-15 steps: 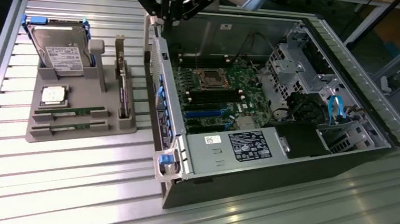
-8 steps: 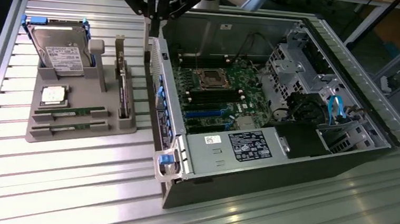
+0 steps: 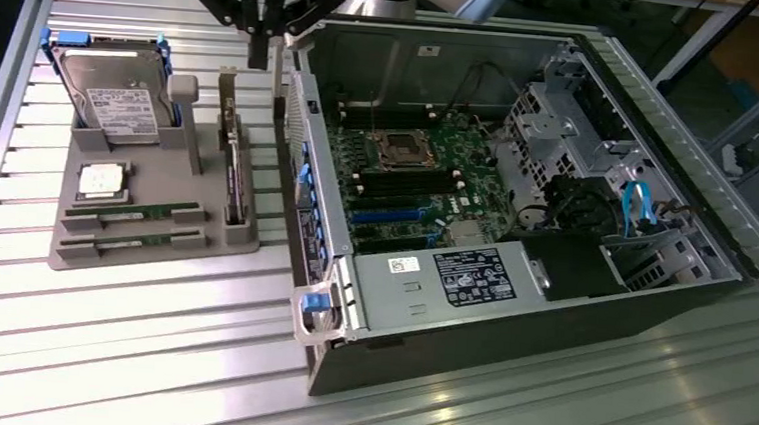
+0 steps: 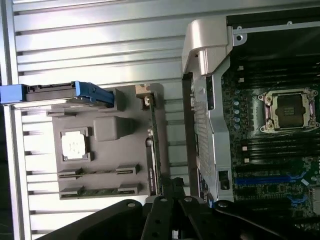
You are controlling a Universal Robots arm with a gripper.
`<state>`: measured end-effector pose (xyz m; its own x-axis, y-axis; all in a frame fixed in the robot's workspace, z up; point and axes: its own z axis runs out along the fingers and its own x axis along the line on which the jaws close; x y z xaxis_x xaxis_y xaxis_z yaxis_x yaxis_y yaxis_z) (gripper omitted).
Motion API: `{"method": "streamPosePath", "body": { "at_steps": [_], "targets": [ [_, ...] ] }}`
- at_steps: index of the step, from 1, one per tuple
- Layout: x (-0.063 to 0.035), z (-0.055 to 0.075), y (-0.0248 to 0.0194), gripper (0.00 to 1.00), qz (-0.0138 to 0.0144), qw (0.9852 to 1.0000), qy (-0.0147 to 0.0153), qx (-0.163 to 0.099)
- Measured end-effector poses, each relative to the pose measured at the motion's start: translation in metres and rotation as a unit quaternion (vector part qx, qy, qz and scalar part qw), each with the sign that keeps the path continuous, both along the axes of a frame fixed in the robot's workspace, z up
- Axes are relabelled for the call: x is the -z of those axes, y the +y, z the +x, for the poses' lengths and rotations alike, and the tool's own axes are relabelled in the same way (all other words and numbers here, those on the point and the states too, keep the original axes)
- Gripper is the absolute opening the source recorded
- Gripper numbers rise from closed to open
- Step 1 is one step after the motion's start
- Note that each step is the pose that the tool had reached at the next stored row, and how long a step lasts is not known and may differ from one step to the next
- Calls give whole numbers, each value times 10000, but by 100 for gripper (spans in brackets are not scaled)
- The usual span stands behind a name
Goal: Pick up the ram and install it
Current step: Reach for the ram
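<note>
Counter (image 3: pixel 142 356): carries case (image 3: pixel 505 332) and tray (image 3: pixel 224 247), side by side.
Case: opened, motherboard (image 3: pixel 409 175) exposed for installing.
Tray: slots keep parts graspable.
Gripper (image 3: pixel 259 56): jaws closed, empty (hovering high).
Ram (image 3: pixel 132 214): slotted in tray, untouched.

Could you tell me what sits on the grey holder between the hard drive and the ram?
The square silver processor chip sits there in its own recess; the exterior view shows it plainly.
</note>
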<state>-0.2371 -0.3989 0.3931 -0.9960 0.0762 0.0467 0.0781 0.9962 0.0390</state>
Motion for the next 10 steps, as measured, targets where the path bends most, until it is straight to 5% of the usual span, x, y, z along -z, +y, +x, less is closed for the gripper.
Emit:
{"method": "streamPosePath", "body": {
  "at_steps": [5,8,10],
  "targets": [
    [2,-143,0,10,1,10000,62,0],
    [0,-153,0,10,0,10000,61,0],
    [1,-199,4,10,-12,10000,29,-3]
  ]
}}
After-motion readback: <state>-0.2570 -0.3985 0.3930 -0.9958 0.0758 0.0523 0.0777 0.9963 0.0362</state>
